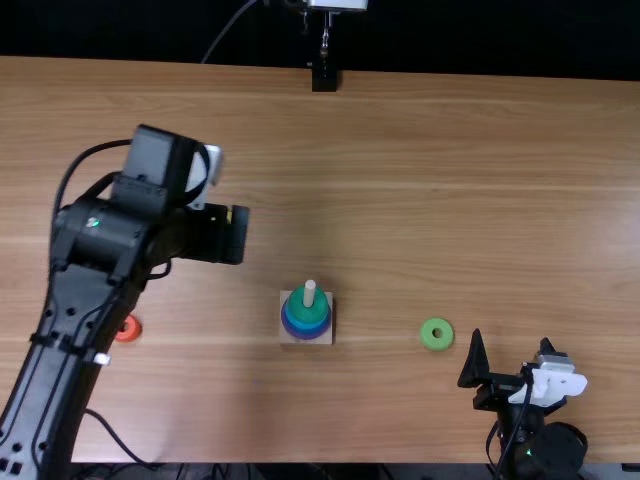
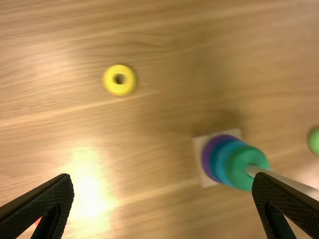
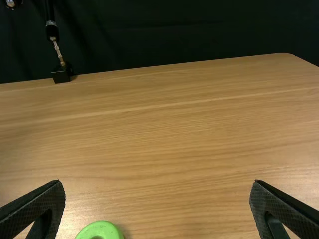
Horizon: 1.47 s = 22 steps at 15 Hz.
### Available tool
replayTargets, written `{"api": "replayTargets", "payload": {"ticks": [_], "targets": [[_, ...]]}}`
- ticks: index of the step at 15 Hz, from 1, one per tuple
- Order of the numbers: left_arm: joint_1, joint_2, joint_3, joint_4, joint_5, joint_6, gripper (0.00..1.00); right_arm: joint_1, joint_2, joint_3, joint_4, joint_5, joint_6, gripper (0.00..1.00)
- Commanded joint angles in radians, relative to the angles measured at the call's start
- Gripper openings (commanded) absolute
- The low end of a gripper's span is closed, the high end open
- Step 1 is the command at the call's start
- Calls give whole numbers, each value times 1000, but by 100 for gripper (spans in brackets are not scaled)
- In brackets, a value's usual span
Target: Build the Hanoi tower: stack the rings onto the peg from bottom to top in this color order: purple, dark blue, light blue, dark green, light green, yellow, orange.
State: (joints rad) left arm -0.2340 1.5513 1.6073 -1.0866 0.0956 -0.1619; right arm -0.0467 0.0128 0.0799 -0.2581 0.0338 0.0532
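Nearest, your right gripper (image 1: 512, 345) has its jaws wide apart. The light green ring (image 1: 436, 345) is near it; both wrist views cut it off. Your left arm (image 1: 88, 280) hides a bit of the orange ring (image 1: 134, 328). On the peg (image 1: 309, 294) you see purple (image 2: 205, 159), blue (image 2: 217, 160) and dark green (image 2: 236, 169) rings; the blues are hard to count. Farther off, your left gripper (image 1: 232, 235) has spread jaws. Its wrist view shows the yellow ring (image 2: 119, 90) on the table.

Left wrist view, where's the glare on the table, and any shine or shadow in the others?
Left wrist view: bright glare on the table, beside one finger of the left claw; top view: faint sheen toward the table's right edge; right wrist view: soft shadow beside the light green ring.
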Motion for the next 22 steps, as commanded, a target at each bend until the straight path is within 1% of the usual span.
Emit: {"api": "replayTargets", "payload": {"ticks": [1, 2, 3, 5, 9, 11, 15, 16, 17, 19, 22], "targets": [[70, -82, -93, 54, -16, 0, 100, -12, -13, -65, -73, 12, -2, 100], [113, -160, -170, 107, -46, -2, 100, -12, -13, -65, -73, 12, -2, 100], [154, -237, -257, 157, -66, -2, 100, -12, -13, -65, -73, 12, -2, 100], [191, -362, -434, 315, -68, 0, 100, -12, -13, -65, -73, 12, -2, 100], [193, -685, -854, 672, -68, 0, 100, -12, -13, -65, -73, 12, -2, 100], [193, -856, -1047, 772, -66, -2, 100, -12, -13, -65, -73, 12, -2, 100], [191, -1163, -1305, 781, -70, 0, 100, -10, -13, -65, -73, 12, -2, 100], [191, -1215, -1344, 777, -70, 0, 100, -12, -13, -65, -73, 12, -2, 100], [191, -1264, -1382, 766, -77, -2, 100, -12, -13, -65, -73, 12, -2, 100], [191, -1349, -1440, 735, -77, -2, 100, -12, -13, -65, -73, 12, -2, 100], [190, -1436, -1514, 731, -77, 2, 100, -10, -13, -65, -73, 12, -2, 100]]}}
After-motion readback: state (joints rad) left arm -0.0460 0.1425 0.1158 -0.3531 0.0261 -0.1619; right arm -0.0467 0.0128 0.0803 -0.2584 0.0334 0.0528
